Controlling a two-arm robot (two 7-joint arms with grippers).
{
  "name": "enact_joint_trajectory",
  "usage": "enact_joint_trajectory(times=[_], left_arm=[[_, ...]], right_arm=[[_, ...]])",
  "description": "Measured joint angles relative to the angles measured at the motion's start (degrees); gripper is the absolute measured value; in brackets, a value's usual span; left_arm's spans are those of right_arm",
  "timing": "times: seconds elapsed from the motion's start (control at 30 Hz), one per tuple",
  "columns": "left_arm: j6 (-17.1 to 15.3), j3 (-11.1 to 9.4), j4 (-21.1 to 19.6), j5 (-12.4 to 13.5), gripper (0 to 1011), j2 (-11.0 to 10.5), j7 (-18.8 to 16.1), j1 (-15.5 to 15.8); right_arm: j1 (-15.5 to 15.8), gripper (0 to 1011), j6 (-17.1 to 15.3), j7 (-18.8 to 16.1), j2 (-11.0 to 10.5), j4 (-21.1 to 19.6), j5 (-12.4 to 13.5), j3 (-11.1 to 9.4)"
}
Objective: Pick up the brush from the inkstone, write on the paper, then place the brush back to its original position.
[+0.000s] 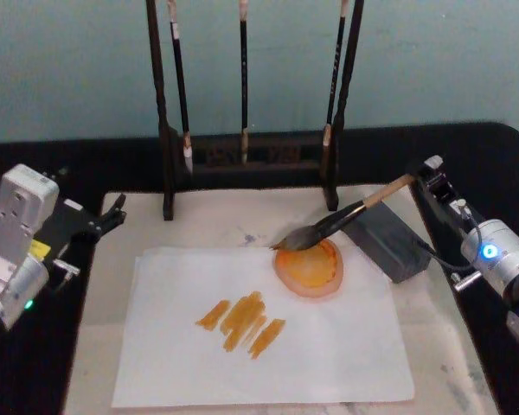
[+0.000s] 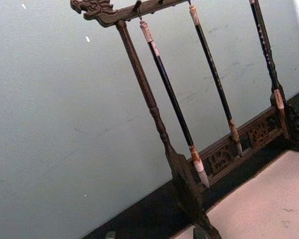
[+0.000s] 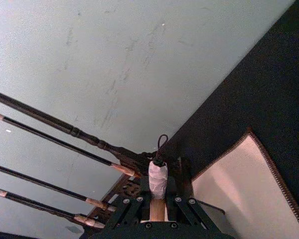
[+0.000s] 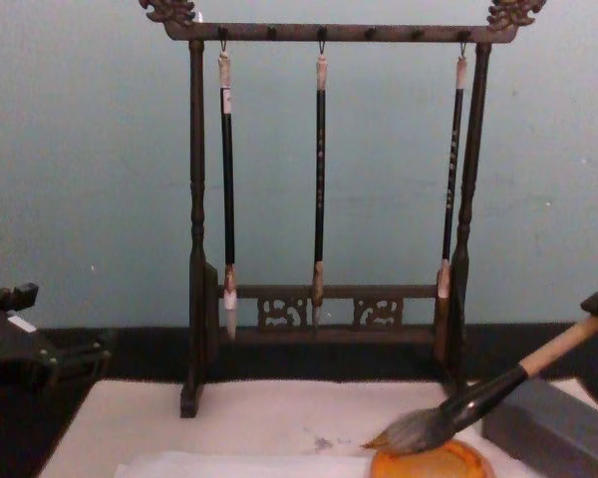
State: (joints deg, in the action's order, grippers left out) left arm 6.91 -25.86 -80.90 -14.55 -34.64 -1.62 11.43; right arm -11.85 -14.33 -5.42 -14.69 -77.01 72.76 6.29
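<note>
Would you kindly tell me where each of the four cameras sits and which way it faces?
Head: high, looking down at the paper, inkstone and brush; left gripper parked at left, right gripper shut on the brush handle.
Chest: low, looking forward at the brush rack; right gripper at its right edge.
Left wrist: on the parked arm, facing the rack and wall.
Right wrist: looking along its gripper and the held brush toward the rack.
Shared: head and chest both show the brush tip at the inkstone.

Right gripper [image 1: 422, 175] at 3 o'clock, aimed toward 10, clamped on the brush [image 1: 346, 216] handle end. Left gripper [image 1: 112, 212] parked at 9 o'clock, fingers apart.
</note>
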Motion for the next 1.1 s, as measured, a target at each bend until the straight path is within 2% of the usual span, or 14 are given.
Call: enact_joint_trajectory(times=[0.37,0.7,1.1], left_arm=[[0.00,0.00,0.00,0.00,1010,0.00,0.00,0.00],[0.00,0.00,0.00,0.00,1009,0.00,0.00,0.00],[0.00,0.00,0.00,0.00,1010,0.00,0.00,0.00]], right_arm=[[-0.56,185,-0.38,0.82,-1.08,0.73,1.99,0.85],[-0.07,185,-1.37,-0.47,-3.46,-2.08,3.77,1.73],[1.37,186,-2.86,0.09,-6.18,-5.41,5.60,2.86]])
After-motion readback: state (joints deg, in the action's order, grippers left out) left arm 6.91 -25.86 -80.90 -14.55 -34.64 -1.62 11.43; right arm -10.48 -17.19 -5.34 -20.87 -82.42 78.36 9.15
